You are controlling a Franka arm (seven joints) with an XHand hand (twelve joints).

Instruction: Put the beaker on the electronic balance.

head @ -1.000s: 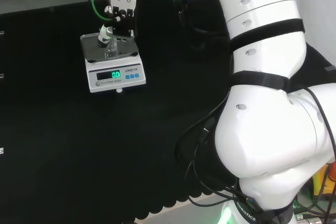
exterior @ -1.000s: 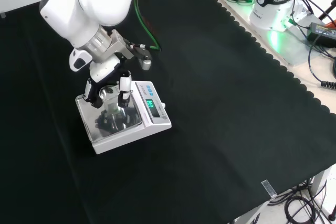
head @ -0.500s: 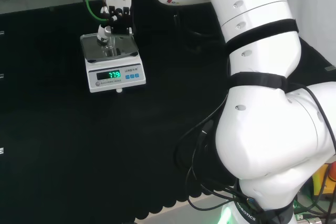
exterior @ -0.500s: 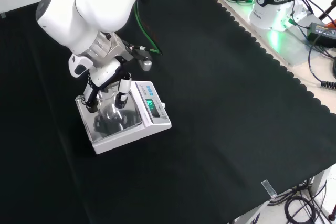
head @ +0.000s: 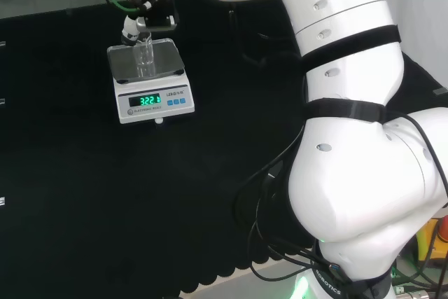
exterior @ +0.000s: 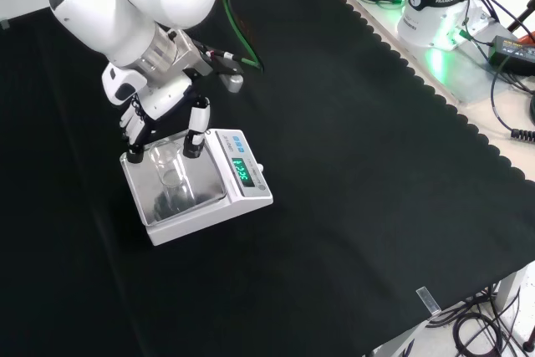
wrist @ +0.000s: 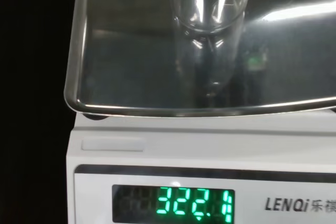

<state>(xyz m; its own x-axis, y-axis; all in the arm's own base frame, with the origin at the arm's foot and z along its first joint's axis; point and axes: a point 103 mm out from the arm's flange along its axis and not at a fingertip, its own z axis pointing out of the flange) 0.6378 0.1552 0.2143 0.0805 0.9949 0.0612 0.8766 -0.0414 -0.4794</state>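
Now | beaker [exterior: 170, 175]: clear glass, upright mid-pan on balance [exterior: 251, 192] | likely light, slick, breakable; grasp its side wall | hand [exterior: 159, 119]: at 12 o'clock above, fingers relaxed, empty.

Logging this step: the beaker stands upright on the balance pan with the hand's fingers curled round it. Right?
Not quite. The front view shows the hand open above the beaker, apart from it. The beaker does stand upright on the balance pan.
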